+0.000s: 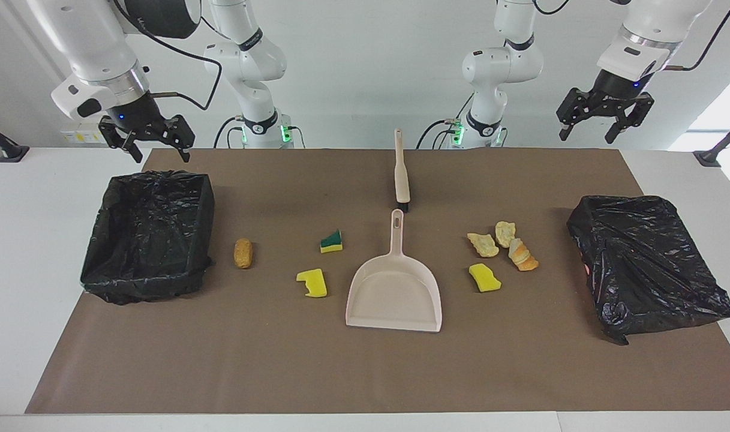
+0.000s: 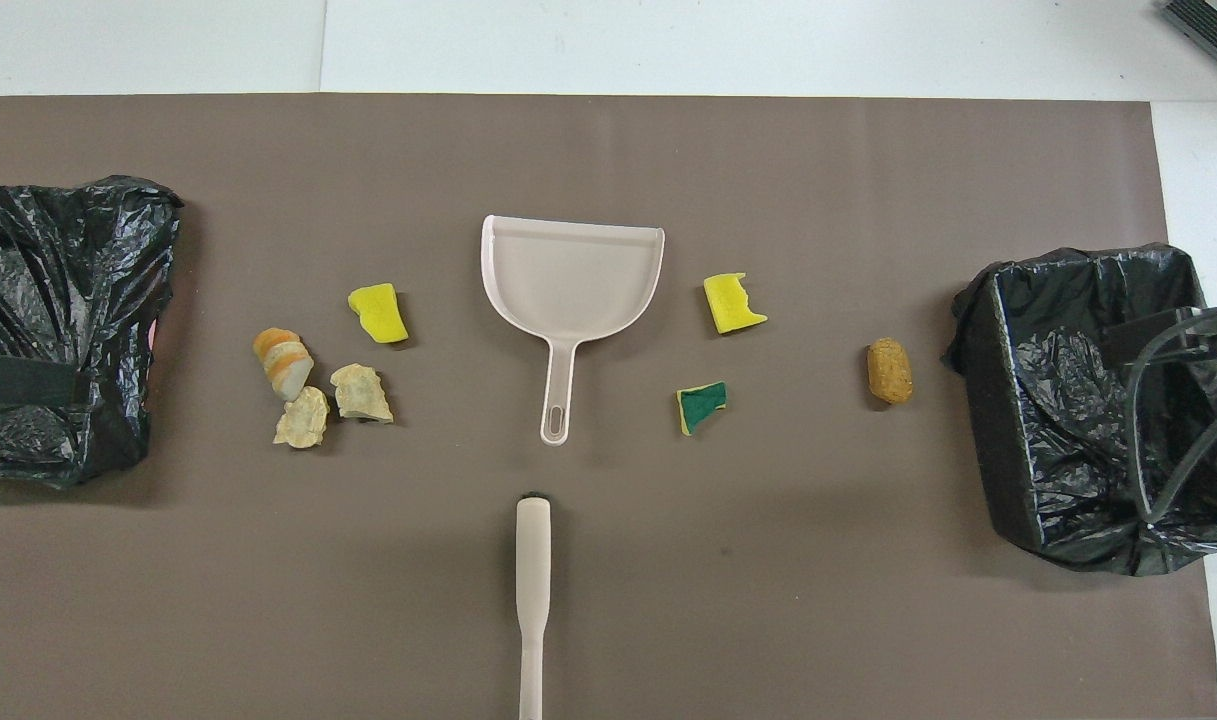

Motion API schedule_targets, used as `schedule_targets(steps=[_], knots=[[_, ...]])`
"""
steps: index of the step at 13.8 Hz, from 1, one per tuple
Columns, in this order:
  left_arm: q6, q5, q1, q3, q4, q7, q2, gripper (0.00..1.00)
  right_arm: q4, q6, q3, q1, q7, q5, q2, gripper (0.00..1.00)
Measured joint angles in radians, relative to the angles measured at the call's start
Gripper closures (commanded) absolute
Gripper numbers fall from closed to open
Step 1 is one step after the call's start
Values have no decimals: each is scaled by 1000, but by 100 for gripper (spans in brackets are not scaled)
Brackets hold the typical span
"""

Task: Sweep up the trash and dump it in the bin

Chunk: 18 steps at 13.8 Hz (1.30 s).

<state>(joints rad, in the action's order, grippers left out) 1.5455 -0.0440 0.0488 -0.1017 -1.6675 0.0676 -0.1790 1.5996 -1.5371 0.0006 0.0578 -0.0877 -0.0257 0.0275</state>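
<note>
The trash lies on the brown mat on both sides of the beige dustpan [image 1: 394, 294] [image 2: 571, 270]. Toward the right arm's end are a brown nugget [image 1: 243, 252] [image 2: 889, 371], a green-topped wedge [image 1: 332, 241] [image 2: 702, 406] and a yellow sponge chunk [image 1: 312, 283] [image 2: 733, 303]. Toward the left arm's end are another yellow chunk [image 1: 484, 278] [image 2: 378, 312] and three tan bread pieces [image 1: 505, 240] [image 2: 313, 395]. The open black-lined bin [image 1: 149, 234] [image 2: 1078, 400] stands at the right arm's end. My right gripper [image 1: 161, 153] hangs open over its near edge. My left gripper [image 1: 588, 135] hangs open, empty.
The beige brush [image 1: 402, 171] [image 2: 532, 590] lies nearer to the robots than the dustpan, in line with its handle. A second bin wrapped over with a black bag [image 1: 646, 264] [image 2: 58, 320] sits at the left arm's end. White table [image 1: 29, 270] surrounds the mat.
</note>
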Motion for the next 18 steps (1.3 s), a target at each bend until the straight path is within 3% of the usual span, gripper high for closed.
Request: schedule_targets(steps=[18], knots=[[-27,15,0,6,5,0,-8,0,-6,0,3,0,5,1,4,0]])
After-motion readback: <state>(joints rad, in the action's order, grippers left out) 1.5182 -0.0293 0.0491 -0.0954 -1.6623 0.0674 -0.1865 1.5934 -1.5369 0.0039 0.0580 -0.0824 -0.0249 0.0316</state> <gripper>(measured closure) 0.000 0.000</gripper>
